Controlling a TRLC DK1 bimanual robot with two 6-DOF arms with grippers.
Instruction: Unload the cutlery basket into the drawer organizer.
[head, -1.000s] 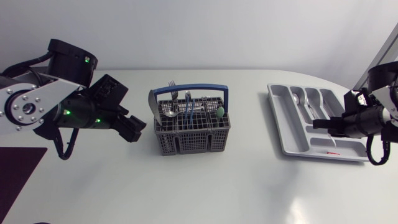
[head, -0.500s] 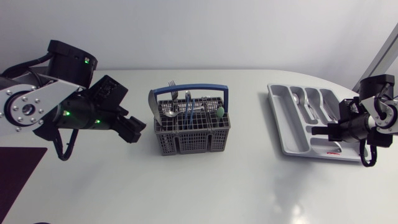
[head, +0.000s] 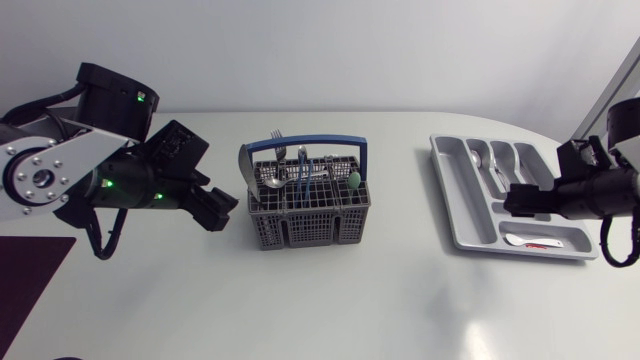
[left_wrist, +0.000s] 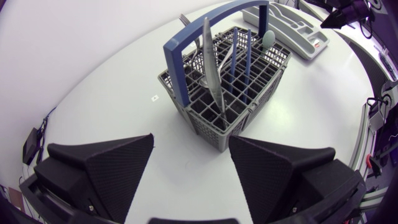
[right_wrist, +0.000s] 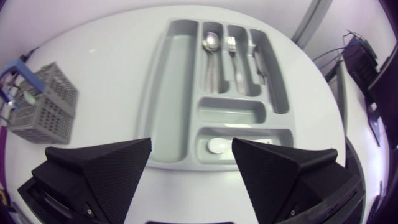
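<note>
The grey cutlery basket (head: 300, 228) with a blue handle stands mid-table, holding several pieces, among them a fork, blue-handled pieces and a green spoon (head: 354, 179). My left gripper (head: 222, 208) is open just left of it; in its wrist view the basket (left_wrist: 214, 124) is ahead of the open fingers (left_wrist: 189, 162). The grey drawer organizer (head: 470, 215) lies at the right with a spoon (right_wrist: 211, 43), a fork (right_wrist: 232, 46) and a knife (right_wrist: 258, 62) in its slots. My right gripper (head: 512, 200) hovers open over the organizer (right_wrist: 168, 93), above a small white utensil (right_wrist: 221, 146) in the near compartment.
The basket (right_wrist: 37, 118) sits well apart from the organizer, with bare white table between them. The organizer (left_wrist: 292, 28) is close to the table's rounded right edge. A dark mat (head: 25, 280) covers the front left corner.
My right gripper has opened and lifted a little; the small white utensil now lies loose in the organizer's near compartment. My left arm and the basket have not moved.
</note>
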